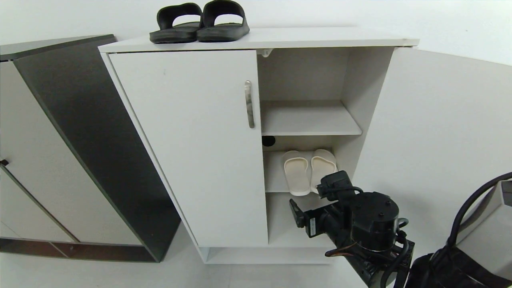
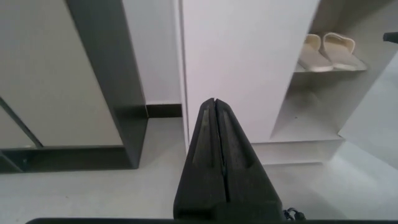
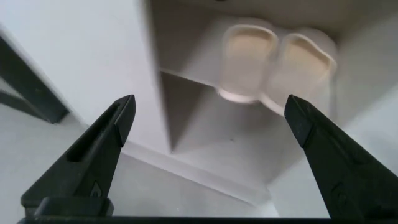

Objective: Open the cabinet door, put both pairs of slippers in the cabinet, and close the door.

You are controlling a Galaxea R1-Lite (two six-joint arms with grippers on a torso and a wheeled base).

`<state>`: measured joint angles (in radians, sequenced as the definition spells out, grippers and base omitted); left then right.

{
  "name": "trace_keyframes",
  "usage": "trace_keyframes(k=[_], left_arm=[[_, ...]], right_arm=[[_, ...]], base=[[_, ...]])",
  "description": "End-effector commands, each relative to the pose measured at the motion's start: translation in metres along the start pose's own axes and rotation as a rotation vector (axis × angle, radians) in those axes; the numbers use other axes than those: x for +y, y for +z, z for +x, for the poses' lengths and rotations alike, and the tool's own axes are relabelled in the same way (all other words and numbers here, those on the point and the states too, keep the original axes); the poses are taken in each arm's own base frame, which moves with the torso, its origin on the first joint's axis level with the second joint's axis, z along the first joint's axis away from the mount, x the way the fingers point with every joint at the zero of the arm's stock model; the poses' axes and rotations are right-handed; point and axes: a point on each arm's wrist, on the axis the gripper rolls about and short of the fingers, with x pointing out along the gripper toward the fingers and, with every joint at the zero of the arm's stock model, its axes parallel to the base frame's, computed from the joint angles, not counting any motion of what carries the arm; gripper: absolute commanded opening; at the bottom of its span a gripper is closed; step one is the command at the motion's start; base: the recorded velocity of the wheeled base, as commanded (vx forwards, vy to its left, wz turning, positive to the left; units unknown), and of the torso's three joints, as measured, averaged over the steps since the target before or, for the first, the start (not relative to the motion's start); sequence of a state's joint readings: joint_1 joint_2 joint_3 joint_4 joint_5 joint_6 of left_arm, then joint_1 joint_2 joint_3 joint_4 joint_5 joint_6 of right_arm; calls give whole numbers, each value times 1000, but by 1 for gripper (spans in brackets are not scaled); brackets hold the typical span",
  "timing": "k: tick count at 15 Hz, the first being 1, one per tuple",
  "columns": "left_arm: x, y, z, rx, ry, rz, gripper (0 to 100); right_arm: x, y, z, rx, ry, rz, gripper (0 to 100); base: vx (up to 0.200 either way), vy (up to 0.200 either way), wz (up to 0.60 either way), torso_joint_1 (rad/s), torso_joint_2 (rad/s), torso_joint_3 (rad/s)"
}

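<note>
Right gripper (image 3: 208, 109): fingers spread wide, empty
Left gripper (image 2: 214, 107): fingers pressed together
White slippers (image 1: 309, 171): on lower shelf (image 1: 275, 176)
Black slippers (image 1: 200, 24): atop cabinet (image 1: 320, 38)

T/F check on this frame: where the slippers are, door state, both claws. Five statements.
1. The white slippers lie on a shelf inside the cabinet. True.
2. The black slippers are inside the cabinet too. False: they rest on the cabinet's top.
3. The right claw is shut on a slipper. False: it is open and empty, in front of the open compartment.
4. The left claw is shut, holding nothing. True.
5. The door with the handle is swung open. False: it is closed; the compartment beside it stands open.
</note>
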<state>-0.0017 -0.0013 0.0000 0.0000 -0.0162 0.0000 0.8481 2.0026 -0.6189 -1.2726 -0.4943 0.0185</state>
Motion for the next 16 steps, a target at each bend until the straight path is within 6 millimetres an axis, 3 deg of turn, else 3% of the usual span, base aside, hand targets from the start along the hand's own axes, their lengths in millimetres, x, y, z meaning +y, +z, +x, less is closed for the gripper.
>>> trace_keyframes(k=[1, 12, 16], left_arm=[[0, 0, 0, 0, -1, 0, 0], [0, 0, 0, 0, -1, 0, 0], [0, 0, 0, 0, -1, 0, 0]], right_arm=[[1, 1, 1, -6, 1, 5, 100], [-9, 0, 6, -9, -31, 13, 100], [-14, -5, 6, -27, -14, 5, 100]], base=[[0, 200, 0, 12, 2, 7], [0, 200, 0, 2, 3, 2], [0, 0, 0, 0, 0, 0]])
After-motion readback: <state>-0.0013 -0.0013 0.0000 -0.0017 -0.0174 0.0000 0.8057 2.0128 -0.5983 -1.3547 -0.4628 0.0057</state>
